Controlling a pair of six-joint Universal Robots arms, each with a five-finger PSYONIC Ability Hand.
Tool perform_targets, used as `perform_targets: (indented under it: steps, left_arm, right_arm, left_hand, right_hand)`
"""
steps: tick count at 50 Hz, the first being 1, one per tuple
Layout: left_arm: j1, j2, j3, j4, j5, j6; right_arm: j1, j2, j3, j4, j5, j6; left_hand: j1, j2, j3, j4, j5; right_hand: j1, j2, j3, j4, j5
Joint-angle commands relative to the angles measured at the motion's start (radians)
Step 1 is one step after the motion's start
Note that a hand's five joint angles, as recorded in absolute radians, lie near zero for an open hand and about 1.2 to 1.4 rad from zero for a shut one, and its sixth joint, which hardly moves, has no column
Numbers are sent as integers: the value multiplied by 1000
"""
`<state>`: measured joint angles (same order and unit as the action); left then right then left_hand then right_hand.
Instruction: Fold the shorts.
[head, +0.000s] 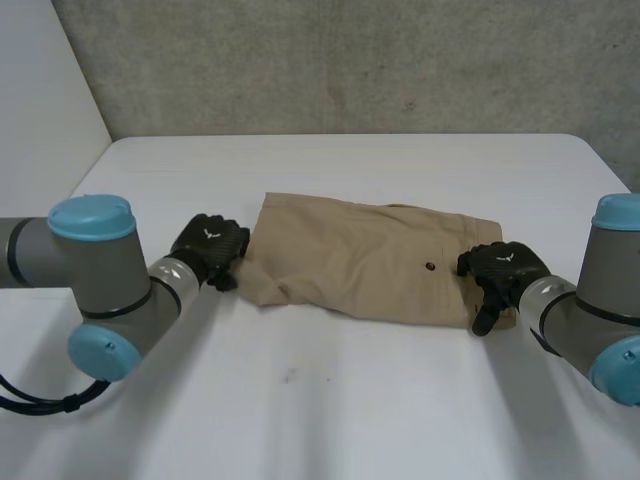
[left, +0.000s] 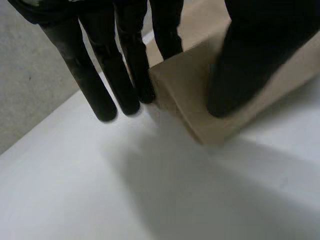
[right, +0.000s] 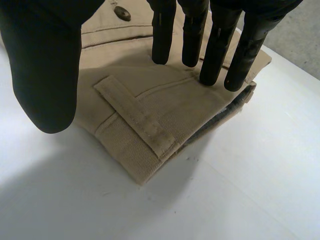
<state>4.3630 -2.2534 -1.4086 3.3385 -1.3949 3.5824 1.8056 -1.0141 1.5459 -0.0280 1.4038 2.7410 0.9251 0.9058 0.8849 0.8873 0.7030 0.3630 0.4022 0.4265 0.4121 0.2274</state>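
1. Grey, rough concrete wall (head: 350, 60) stands behind a smooth white table (head: 330, 400).
2. Tan twill shorts (head: 350, 255) lie flat mid-table, folded into a rough rectangle.
3. Left hand (head: 210, 248) is at the shorts' left corner. Its fingers are straight beside the edge and its thumb is over the cloth, gripping nothing.
4. Right hand (head: 500, 268) is over the waistband corner, fingers straight and spread, holding nothing.
5. A stitched flat belt loop (right: 135, 117) lies under the right palm.
6. A small dark round button (head: 430, 267) sits near that hand.

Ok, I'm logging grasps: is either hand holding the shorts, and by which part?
Neither: left hand open at a leg-end corner of the shorts, right hand open over the waistband corner.
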Motion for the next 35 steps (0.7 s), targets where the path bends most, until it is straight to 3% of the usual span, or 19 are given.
perform_targets:
  steps: [1,15,20,29,33,35]
  left_arm:
    - [33,-28,17,2,-7,36]
    - [44,-25,-30,72,-38,139]
    - [43,-17,-61,72,-39,150]
    - [23,84,-101,59,-44,134]
    - [23,130,-125,61,-44,118]
    - [21,149,-139,61,-44,104]
  right_arm:
    - [0,0,7,-1,11,-27]
    - [1,14,5,-20,20,-29]
    - [-2,9,7,-35,20,-29]
    - [-25,8,16,-55,20,-29]
    - [-28,11,16,-66,21,-30]
    - [-28,11,16,-78,21,-30]
  left_hand:
    - [471,490,511,509,519]
    - [471,490,511,509,519]
    - [-243,-224,-203,-205,-196]
    - [-409,-390,-369,-371,-362]
    - [-418,-399,-378,-380,-370]
    - [-424,-405,-384,-386,-376]
  right_hand:
    - [130,91,67,81,91]
    - [142,103,78,93,103]
    - [198,158,134,148,159]
    - [291,252,228,242,252]
    - [537,498,474,488,499]
    - [880,841,817,831,841]
